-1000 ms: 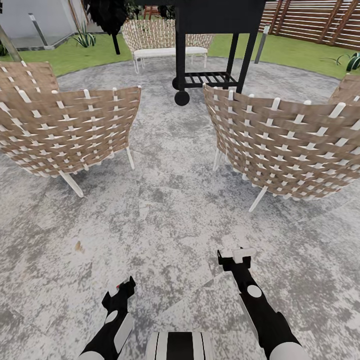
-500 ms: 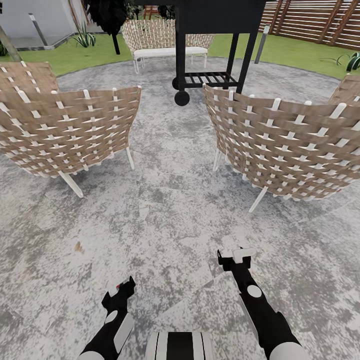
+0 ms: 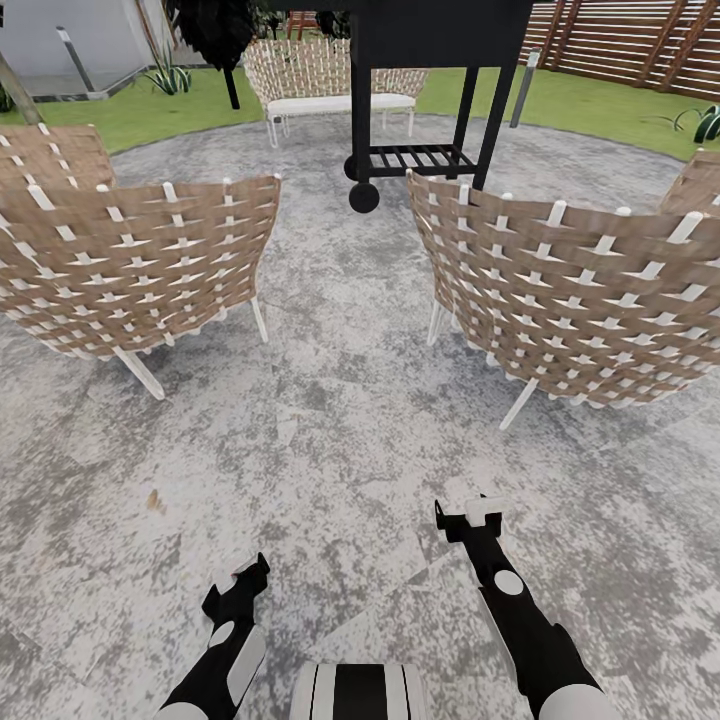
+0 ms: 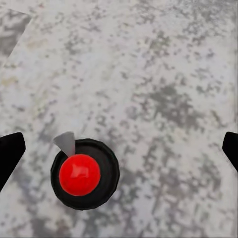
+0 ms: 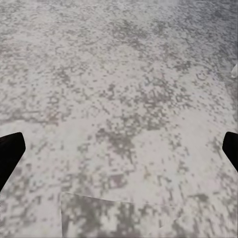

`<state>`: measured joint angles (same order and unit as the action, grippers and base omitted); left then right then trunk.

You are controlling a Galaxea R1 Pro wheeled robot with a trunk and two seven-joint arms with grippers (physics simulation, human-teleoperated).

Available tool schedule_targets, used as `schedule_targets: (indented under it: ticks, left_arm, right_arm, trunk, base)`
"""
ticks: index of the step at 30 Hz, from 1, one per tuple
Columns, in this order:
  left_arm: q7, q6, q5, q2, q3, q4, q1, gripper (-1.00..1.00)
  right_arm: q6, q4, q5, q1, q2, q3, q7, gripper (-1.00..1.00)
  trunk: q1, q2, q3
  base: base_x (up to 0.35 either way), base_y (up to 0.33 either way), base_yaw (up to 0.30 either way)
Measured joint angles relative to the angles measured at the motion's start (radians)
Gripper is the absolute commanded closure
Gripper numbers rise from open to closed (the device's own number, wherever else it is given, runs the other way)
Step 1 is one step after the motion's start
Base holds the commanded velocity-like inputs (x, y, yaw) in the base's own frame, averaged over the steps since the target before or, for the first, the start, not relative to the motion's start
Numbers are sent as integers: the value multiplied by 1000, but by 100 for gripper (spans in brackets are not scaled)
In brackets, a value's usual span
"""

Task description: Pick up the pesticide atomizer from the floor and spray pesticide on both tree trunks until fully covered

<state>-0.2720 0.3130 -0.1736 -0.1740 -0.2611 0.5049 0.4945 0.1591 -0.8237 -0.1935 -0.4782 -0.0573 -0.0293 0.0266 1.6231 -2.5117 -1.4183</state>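
Observation:
The pesticide atomizer (image 4: 84,174) appears from above in the left wrist view: a red round cap in a black ring with a small grey nozzle, standing on the grey paved patio floor (image 3: 340,420). My left gripper (image 3: 252,575) hangs low over it, open, its black fingers (image 4: 10,153) wide apart on either side. My right gripper (image 3: 472,512) is open over bare paving, nothing between its fingers (image 5: 10,151). A leaning grey-brown trunk (image 3: 15,90) shows at the far left edge.
Two woven brown chairs (image 3: 140,265) (image 3: 580,290) flank a gap ahead. Behind them stand a black wheeled grill cart (image 3: 420,100) and a woven bench (image 3: 320,80). Lawn (image 3: 590,110), a slat fence (image 3: 640,40) and thin lamp posts (image 3: 522,90) lie beyond.
The whole head view has shifted slightly, so the camera has moved a little. The red spot seen at the left gripper's tip earlier no longer shows there.

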Motion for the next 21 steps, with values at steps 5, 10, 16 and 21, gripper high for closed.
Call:
schedule_targets:
  ticks: [5, 10, 16, 21]
  left_arm:
    - [0, 0, 0, 1, 0, 0, -1, -100]
    - [0, 0, 0, 1, 0, 0, 0, -100]
    - [0, 0, 0, 1, 0, 0, -1, -100]
    - [0, 0, 0, 1, 0, 0, 0, -100]
  right_arm:
    - [0, 1, 0, 0, 0, 0, -1, -100]
    - [-1, 0, 0, 0, 0, 0, -1, -100]
    - [-1, 1, 0, 0, 0, 0, -1, -100]
    - [-1, 1, 0, 0, 0, 0, 0, -100]
  trunk:
    - [0, 0, 0]
    - [0, 0, 0]
    - [0, 0, -1]
    - [1, 0, -10]
  base:
    - [3, 0, 0]
    - [0, 0, 0]
    - [0, 0, 32]
    - [0, 0, 85]
